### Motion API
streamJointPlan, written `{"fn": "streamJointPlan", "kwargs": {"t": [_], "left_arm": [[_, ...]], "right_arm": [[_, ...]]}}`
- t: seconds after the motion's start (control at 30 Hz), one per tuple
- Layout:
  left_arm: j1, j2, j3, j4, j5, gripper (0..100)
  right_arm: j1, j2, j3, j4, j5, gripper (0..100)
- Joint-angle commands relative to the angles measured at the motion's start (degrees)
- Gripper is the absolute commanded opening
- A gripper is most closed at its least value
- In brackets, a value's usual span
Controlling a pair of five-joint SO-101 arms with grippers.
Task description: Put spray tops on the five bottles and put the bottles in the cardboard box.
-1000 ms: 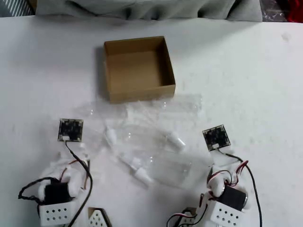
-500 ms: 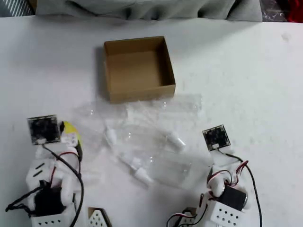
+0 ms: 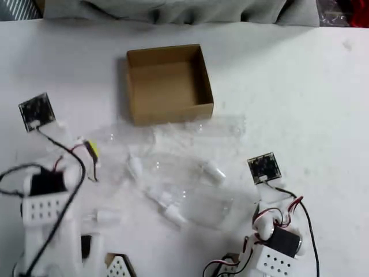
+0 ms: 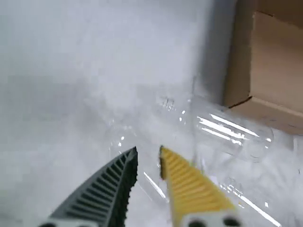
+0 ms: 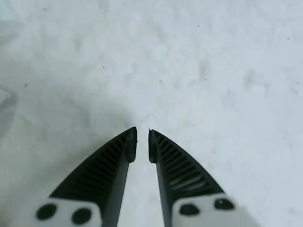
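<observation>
- Your left gripper (image 4: 148, 152) hangs over the left end of the clear bottles (image 3: 207, 208), its fingers slightly apart and holding nothing.
- The bottles lie heaped mid-table, with white spray tops (image 3: 214, 172) among them.
- The cardboard box (image 3: 167, 83) sits just beyond the heap, on the far side.
- Your right gripper (image 5: 142, 138), near right, is closed to a slit over the table (image 5: 213, 56) and grips nothing.

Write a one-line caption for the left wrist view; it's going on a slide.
Left gripper poised over clear bottles lying on the white table beside the cardboard box.
</observation>
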Motion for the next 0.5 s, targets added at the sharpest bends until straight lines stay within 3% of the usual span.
{"fn": "streamJointPlan", "kwargs": {"t": [0.0, 0.47], "left_arm": [[-0.4, 12.6, -7.3, -1.4, 6.9, 21], [-5.7, 44.8, -19.1, -1.4, 10.0, 18]], "right_arm": [[0.4, -0.4, 0.4, 0.4, 0.7, 1.6], [0.4, -0.4, 0.4, 0.4, 0.7, 1.6]]}}
